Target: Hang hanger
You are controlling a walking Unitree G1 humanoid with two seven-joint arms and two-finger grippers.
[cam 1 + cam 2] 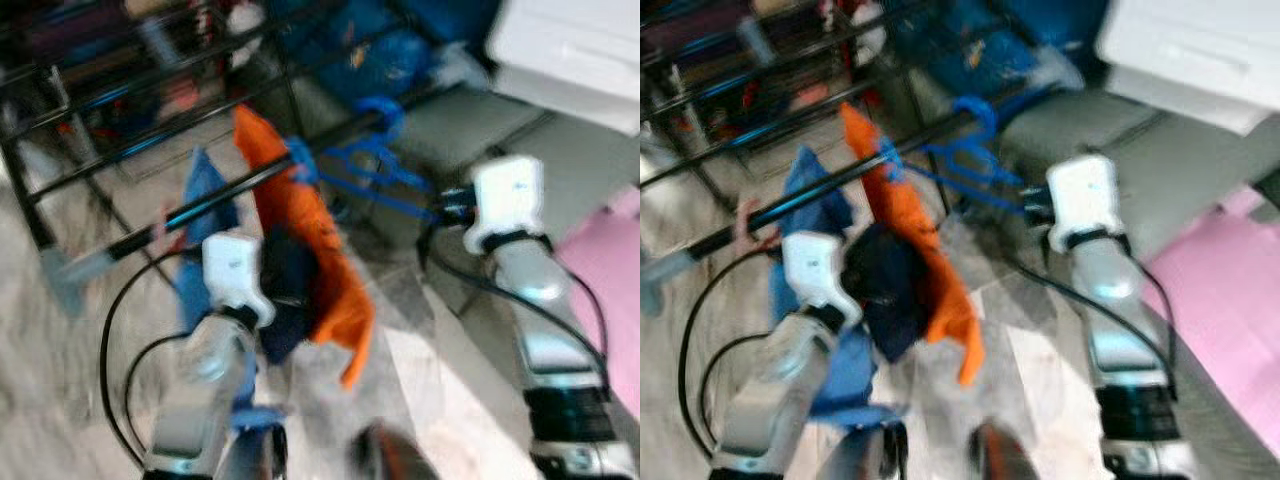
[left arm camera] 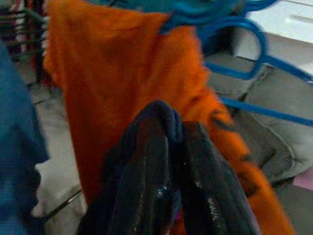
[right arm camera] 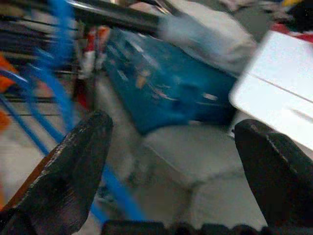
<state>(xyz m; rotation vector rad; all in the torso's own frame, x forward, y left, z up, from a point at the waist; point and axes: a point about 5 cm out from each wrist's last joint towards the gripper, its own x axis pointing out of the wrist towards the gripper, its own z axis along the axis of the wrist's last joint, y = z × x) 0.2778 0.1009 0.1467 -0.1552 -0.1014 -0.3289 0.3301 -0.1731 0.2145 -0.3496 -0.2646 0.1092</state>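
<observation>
A blue plastic hanger (image 1: 372, 160) hooks over the black rail (image 1: 225, 197) of a drying rack. An orange garment (image 1: 312, 235) hangs from the rail on another blue hanger. My right gripper (image 1: 442, 206) reaches toward the free hanger's lower arm. In the right wrist view the right gripper (image 3: 176, 147) is open, nothing between its fingers, the blue hanger (image 3: 58, 73) blurred just beyond one finger. My left gripper (image 2: 178, 169) is shut on a dark navy cloth (image 2: 159, 120), held against the orange garment (image 2: 122, 88) below the rail.
A light blue cloth (image 1: 205, 190) also hangs on the rail. Behind it are the black wire tiers of the rack (image 1: 110, 90) and a blue bag (image 1: 385, 50). A grey cushion (image 1: 470, 130), a white unit (image 1: 570, 50) and something pink (image 1: 610, 290) lie to the right.
</observation>
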